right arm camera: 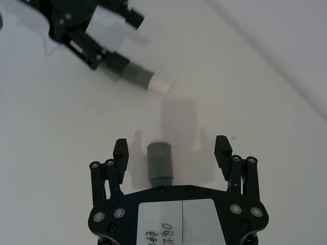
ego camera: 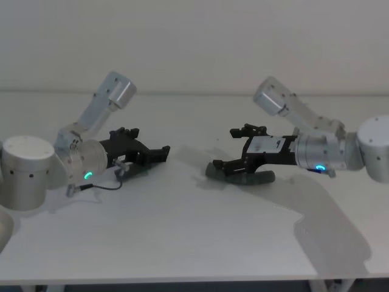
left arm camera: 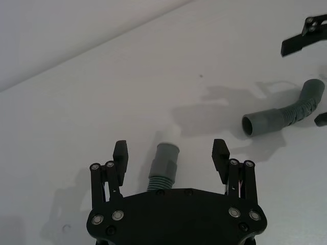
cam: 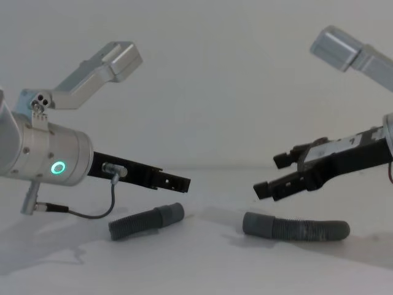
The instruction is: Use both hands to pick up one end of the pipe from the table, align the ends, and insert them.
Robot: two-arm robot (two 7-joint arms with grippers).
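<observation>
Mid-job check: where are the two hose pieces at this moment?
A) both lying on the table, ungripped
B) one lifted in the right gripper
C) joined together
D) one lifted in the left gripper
A: the chest view shows the shorter hose and the longer hose lying apart on the table, with the left gripper and right gripper open above them.

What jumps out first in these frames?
Two open black grippers face each other low over the white table: the left gripper and the right gripper. Under each lies a grey corrugated hose, not gripped: the shorter hose with its whitish tip on the left, the longer curved hose with its open socket on the right, ends apart.
</observation>
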